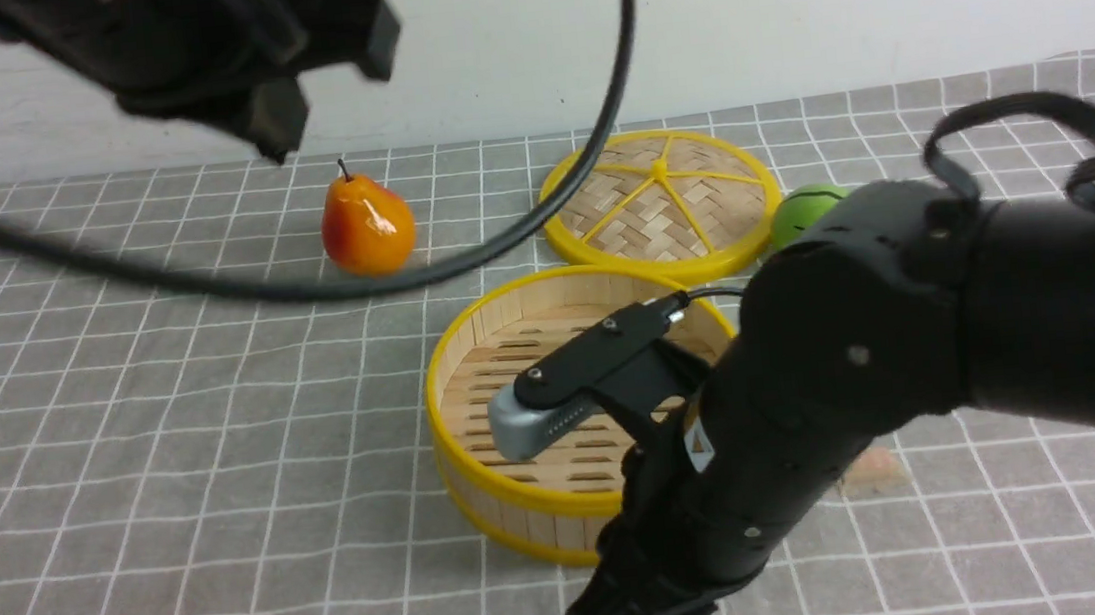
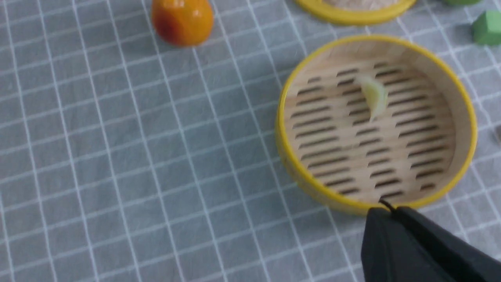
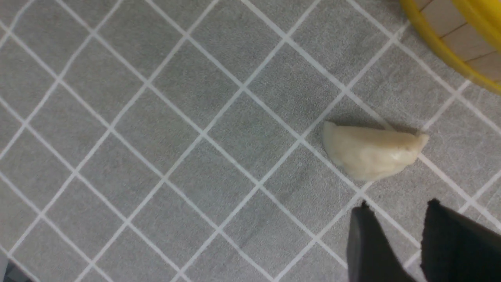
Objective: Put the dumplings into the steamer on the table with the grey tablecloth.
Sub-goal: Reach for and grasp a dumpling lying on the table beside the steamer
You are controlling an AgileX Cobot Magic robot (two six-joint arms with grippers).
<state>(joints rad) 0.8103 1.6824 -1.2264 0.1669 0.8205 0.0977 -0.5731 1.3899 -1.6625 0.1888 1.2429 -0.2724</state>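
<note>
The green dumpling point(image 2: 374, 96) sits in the steamer point(image 2: 467, 117); the white dumpling point(image 3: 372, 152) and pink dumpling point(image 1: 870, 472) lie beside it. Left fingers point(image 2: 391, 243) clenched; right fingers point(image 3: 366, 243) parted, empty.

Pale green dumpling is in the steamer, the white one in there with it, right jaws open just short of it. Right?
No. The white dumpling lies on the grey tablecloth outside the steamer, as the right wrist view shows. The pale green dumpling is in the steamer, and the right gripper has its jaws open just short of the white one.
</note>
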